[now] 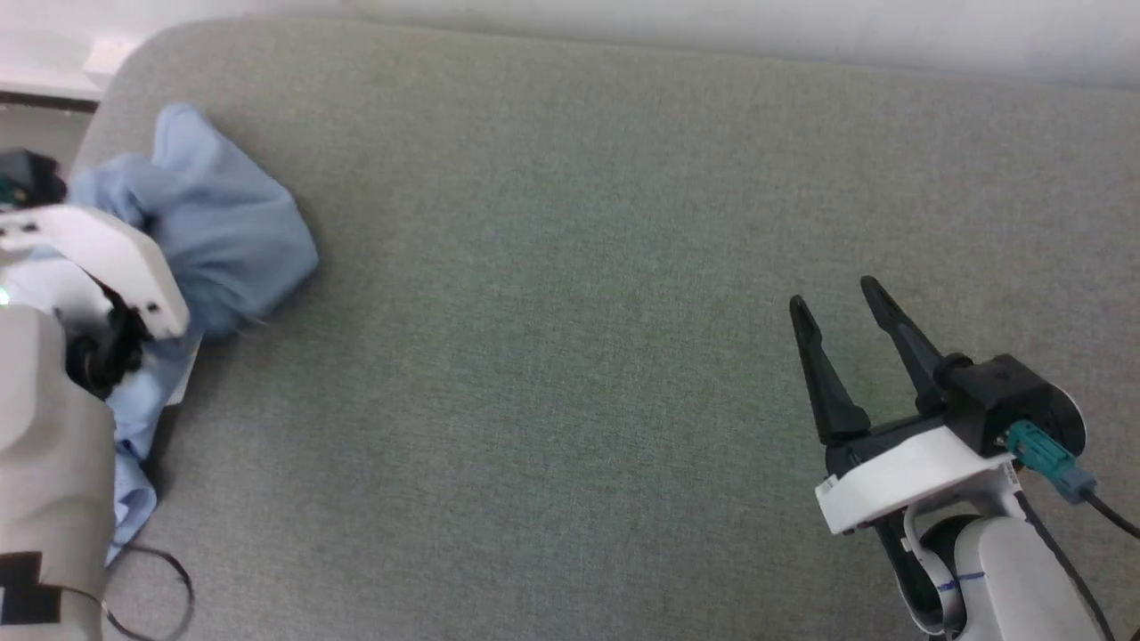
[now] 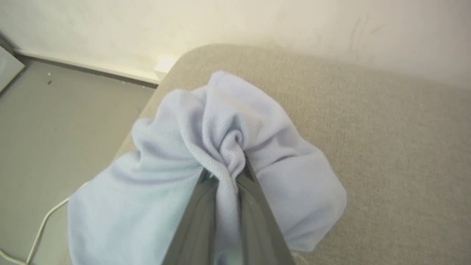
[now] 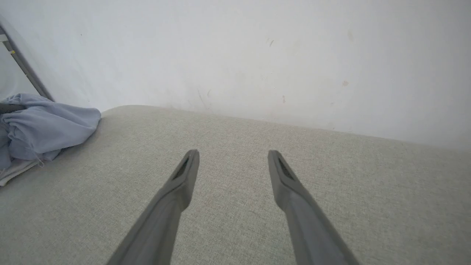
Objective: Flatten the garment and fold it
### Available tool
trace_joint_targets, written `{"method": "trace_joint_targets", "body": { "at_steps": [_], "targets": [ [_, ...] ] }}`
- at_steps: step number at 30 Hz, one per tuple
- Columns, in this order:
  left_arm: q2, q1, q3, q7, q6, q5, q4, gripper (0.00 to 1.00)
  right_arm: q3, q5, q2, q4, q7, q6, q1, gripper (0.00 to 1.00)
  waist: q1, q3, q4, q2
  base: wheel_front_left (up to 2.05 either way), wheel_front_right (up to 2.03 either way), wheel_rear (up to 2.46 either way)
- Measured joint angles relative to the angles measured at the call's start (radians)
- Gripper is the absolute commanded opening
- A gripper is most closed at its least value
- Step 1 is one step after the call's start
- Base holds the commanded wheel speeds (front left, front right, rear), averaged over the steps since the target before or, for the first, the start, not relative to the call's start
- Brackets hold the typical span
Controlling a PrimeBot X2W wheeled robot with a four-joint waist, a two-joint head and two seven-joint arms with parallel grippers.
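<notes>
Gripping a bunched fold of the garment (image 2: 176, 147), a plain light-blue short-sleeved T-shirt of thin knit fabric, the left gripper (image 2: 226, 171) has its two long dark fingers drawn nearly together. A twist of cloth is pinched between them and runs down the gap.

The garment lies crumpled in a heap at the far left corner of the grey-green woven padded surface (image 1: 570, 267), and part of it hangs over the left edge.

In the head view the left fingers are hidden behind the white wrist housing (image 1: 107, 258) and the cloth; the grip is read from the left wrist view. Sleeves, collar and hem cannot be told apart in the heap.

The pale left forearm (image 1: 44, 445) rises from the lower left corner, cut off by the frame, its wrist angled toward the heap.

The right gripper (image 1: 833, 294) stands wide open and holds nothing. It is well apart from the garment, over bare fabric, with its fingers pointing toward the white wall (image 3: 257, 55). Whether its tips touch the surface cannot be told. Its arm enters at the lower right, cut off by the frame.

A thin white cable (image 2: 40, 228) lies on the grey floor (image 2: 55, 147) beside the surface's left edge.
</notes>
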Motion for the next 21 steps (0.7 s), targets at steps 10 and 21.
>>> {"method": "trace_joint_targets", "body": {
  "at_steps": [10, 21],
  "targets": [
    [0.033, -0.101, -0.057, -0.438, 0.044, 0.13, -0.135, 0.0, -0.017, 0.034, 0.0, 0.023, -0.035, 0.0, 0.041, 1.0, -0.0001, -0.109, -0.005, 0.0, 0.0, 0.0, 0.0],
    [-0.059, -0.135, -0.138, -0.54, 0.042, 0.153, -0.356, 0.0, -0.051, 0.055, 0.0, 0.013, -0.041, 0.0, 0.106, 1.0, -0.0002, -0.197, -0.099, 0.0, 0.0, 0.0, 0.0]
  ]
}}
